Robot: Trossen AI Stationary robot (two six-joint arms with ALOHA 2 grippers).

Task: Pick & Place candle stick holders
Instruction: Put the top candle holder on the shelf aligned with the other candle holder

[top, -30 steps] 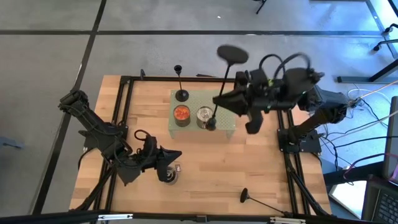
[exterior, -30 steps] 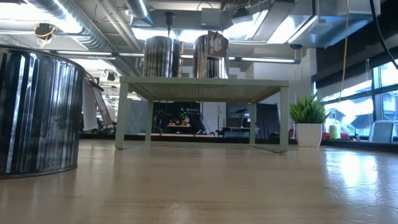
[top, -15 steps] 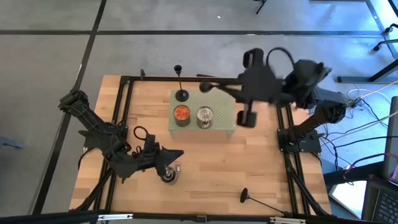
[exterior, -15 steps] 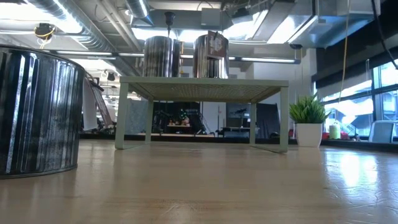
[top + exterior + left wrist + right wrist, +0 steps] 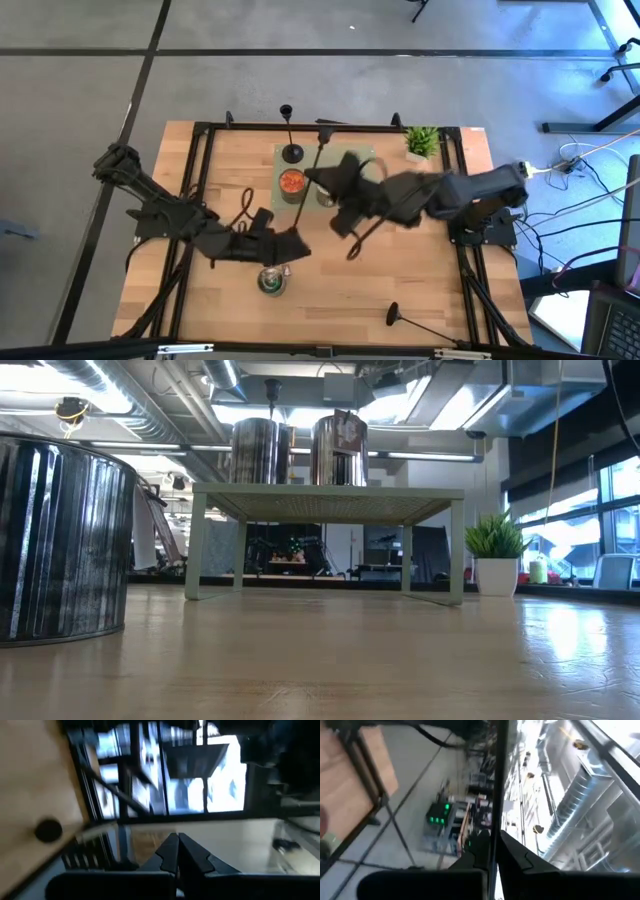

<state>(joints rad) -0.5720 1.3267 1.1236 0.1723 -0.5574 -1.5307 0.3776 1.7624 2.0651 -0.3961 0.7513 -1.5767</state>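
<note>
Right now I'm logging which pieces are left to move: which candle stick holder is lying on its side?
The candle stick holder at the table's near edge lies flat; another holder stands upright on the green stand.

Wood table (image 5: 420, 290): green stand (image 5: 366, 207), silver can (image 5: 272, 283), fallen holder (image 5: 393, 314), plant (image 5: 422, 142).

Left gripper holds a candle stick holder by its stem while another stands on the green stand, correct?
No: the right gripper holds the candle stick holder by its stem, as the right wrist view shows. Another holder does stand on the green stand.
</note>
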